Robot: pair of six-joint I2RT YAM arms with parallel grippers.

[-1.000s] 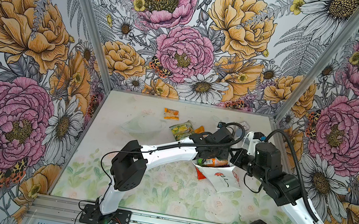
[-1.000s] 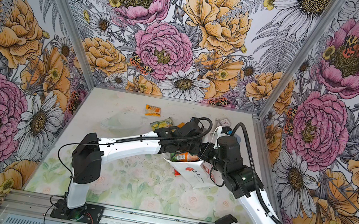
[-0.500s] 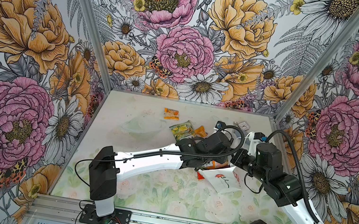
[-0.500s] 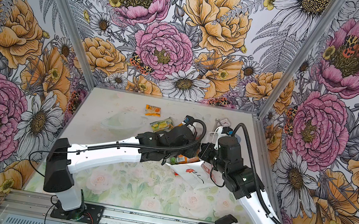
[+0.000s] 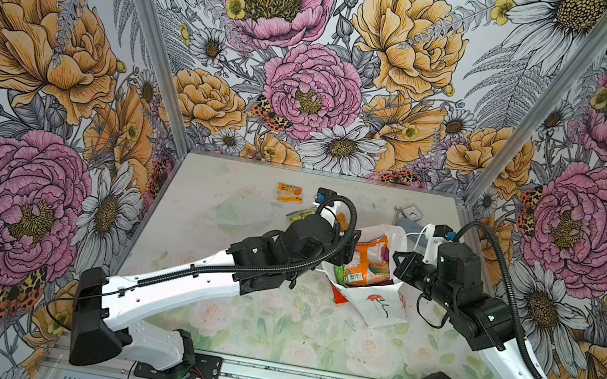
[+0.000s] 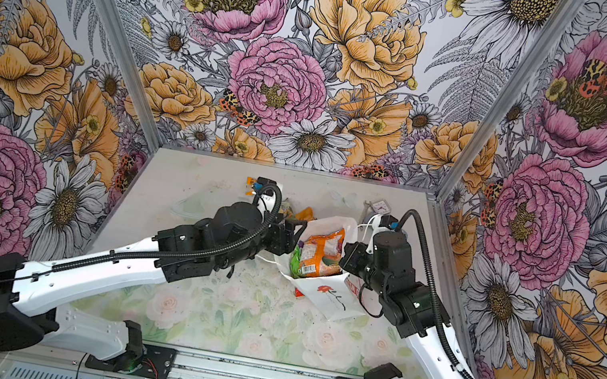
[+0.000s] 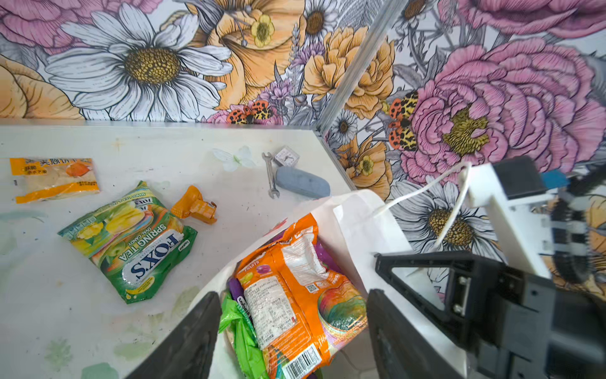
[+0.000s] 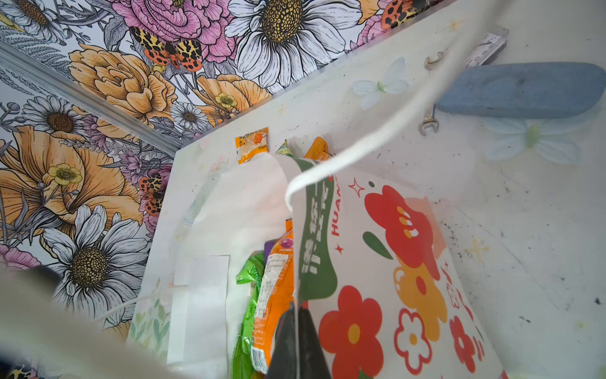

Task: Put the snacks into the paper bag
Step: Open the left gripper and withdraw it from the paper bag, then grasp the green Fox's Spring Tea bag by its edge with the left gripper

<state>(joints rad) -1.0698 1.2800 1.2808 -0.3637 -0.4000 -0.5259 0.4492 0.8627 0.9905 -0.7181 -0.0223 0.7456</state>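
The white paper bag (image 5: 361, 308) with a red rose leans at the table's middle right. An orange snack packet (image 7: 295, 295) lies in its mouth on green (image 7: 242, 331) and purple packets. My left gripper (image 7: 293, 328) hangs open over the mouth, its fingers (image 7: 187, 338) either side of the orange packet and apart from it. My right gripper (image 8: 296, 341) is shut on the bag's flower-printed side wall (image 8: 377, 262) at the rim. On the table lie a green FOX'S packet (image 7: 131, 242), a small orange packet (image 7: 195, 206) and a yellow-orange packet (image 7: 54, 178).
A metal wrench (image 7: 270, 175), a small grey clock (image 7: 286, 157) and a blue-grey oblong case (image 7: 301, 187) lie near the back right corner behind the bag. Flowered walls close in the table on three sides.
My left gripper has opened and let the orange packet go into the bag. The left arm's elbow has swung out to the left and lower. The right gripper has kept its hold.
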